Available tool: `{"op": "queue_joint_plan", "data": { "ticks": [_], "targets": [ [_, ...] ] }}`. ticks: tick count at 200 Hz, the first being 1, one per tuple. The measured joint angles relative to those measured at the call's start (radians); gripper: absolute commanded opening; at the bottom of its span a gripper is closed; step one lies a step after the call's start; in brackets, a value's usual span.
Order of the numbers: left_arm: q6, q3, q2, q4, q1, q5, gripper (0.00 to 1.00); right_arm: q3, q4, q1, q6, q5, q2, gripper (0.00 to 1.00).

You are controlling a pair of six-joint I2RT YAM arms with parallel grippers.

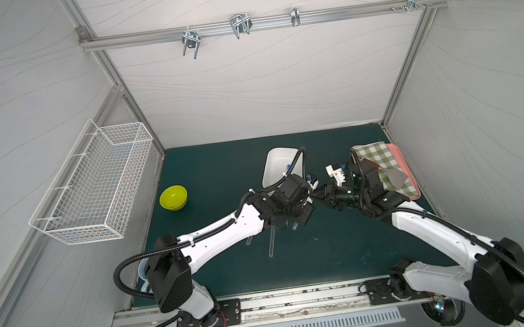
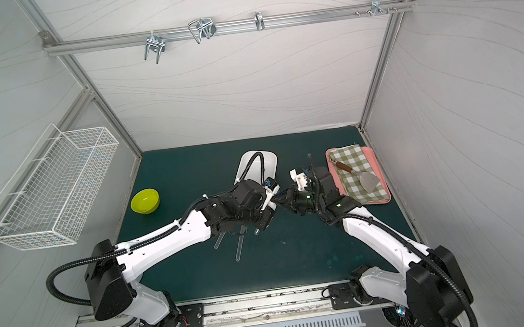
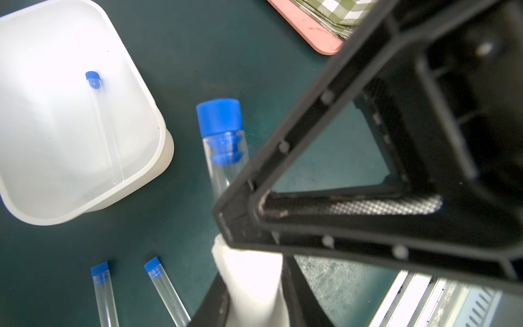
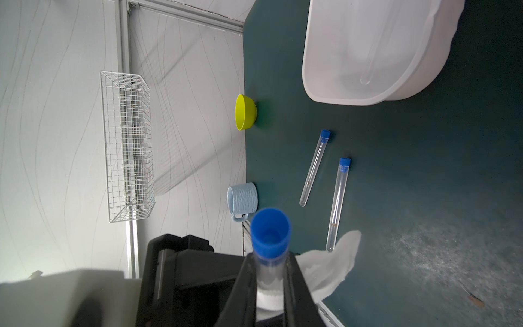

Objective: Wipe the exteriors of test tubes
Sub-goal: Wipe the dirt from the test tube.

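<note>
Right gripper (image 4: 270,262): jaws narrow, clamped on the held tube (image 4: 270,235) just under its blue-capped end, off the counter (image 4: 424,198). Left gripper (image 3: 252,288): jaws close together, white cloth (image 4: 331,263) pinched between them, right beside the held tube's lower body. Reads as a wipe in progress on this one.

Other test tubes: loose tube A (image 4: 338,203) and loose tube B (image 4: 314,167) lie flat on the counter, near each other, not touching. The fourth tube (image 3: 104,127) lies inside the white tub (image 3: 135,192).

Risks:
- The held tube is slick, clear and round. Cloth drag along its length could slide or twist it in the jaws, since the clamp sits at one end only.
- A pull toward the cap might loosen it.
- A cloth corner hangs at loose tube A's rounded bottom. Can't tell if they touch. A snag would roll it, and nothing blocks a cylinder on that flat mat.

Materials: soft, thick, folded cloth; matte dark green counter, scuffed in patches; smooth tub with rounded corners.
</note>
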Motion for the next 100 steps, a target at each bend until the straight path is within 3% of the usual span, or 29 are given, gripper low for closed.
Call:
{"op": "queue_joint_plan", "data": {
  "ticks": [51,100],
  "targets": [
    [-0.035,-0.061,-0.032,0.025,0.0,0.036,0.27,0.046,-0.029,-0.109,-0.03,-0.027,0.039,0.04],
    [-0.041,-0.076,-0.045,0.028,-0.001,0.04,0.28,0.059,-0.032,-0.109,-0.034,-0.043,0.043,0.04]
  ]
}}
